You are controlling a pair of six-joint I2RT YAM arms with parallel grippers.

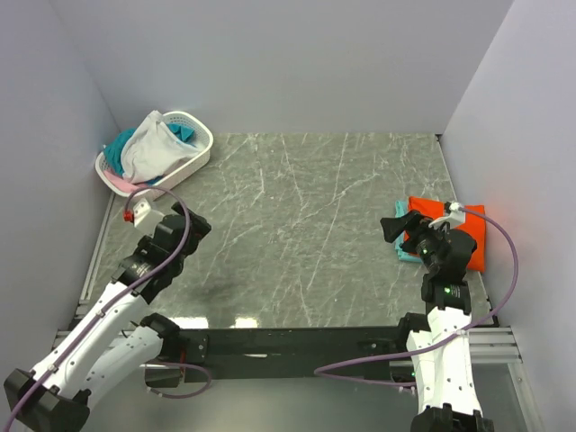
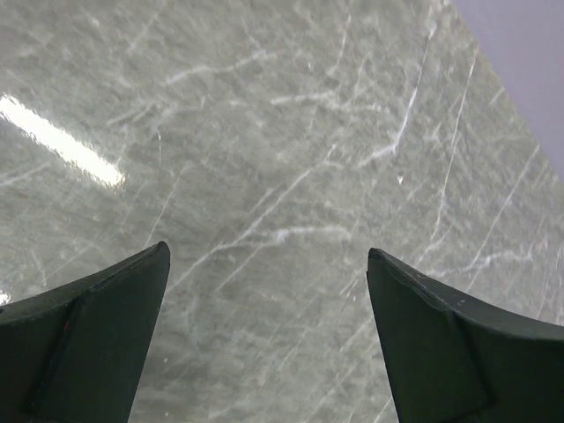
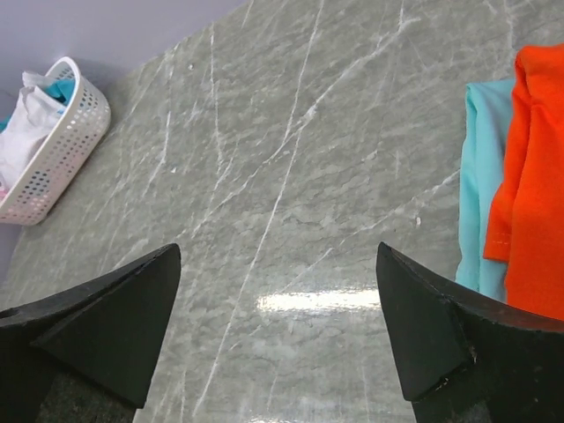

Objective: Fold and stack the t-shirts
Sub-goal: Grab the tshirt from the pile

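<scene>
A folded orange-red t-shirt (image 1: pixel 470 238) (image 3: pixel 533 176) lies on a folded teal t-shirt (image 1: pixel 408 255) (image 3: pixel 480 185) at the table's right side. A crumpled white t-shirt (image 1: pixel 153 148) (image 3: pixel 19 132) fills the basket, with teal cloth (image 1: pixel 186 132) behind it and pink cloth (image 1: pixel 121 183) lying inside its near edge. My right gripper (image 1: pixel 398 230) (image 3: pixel 278 248) is open and holds nothing, just left of the folded pile, above bare table. My left gripper (image 1: pixel 196 227) (image 2: pixel 266 251) is open over bare marble, below the basket, with nothing between its fingers.
The white perforated basket (image 1: pixel 200 155) (image 3: pixel 70 141) stands in the far left corner against the wall. Grey walls close in the left, back and right sides. The marble tabletop (image 1: pixel 306 225) stretches between the two arms.
</scene>
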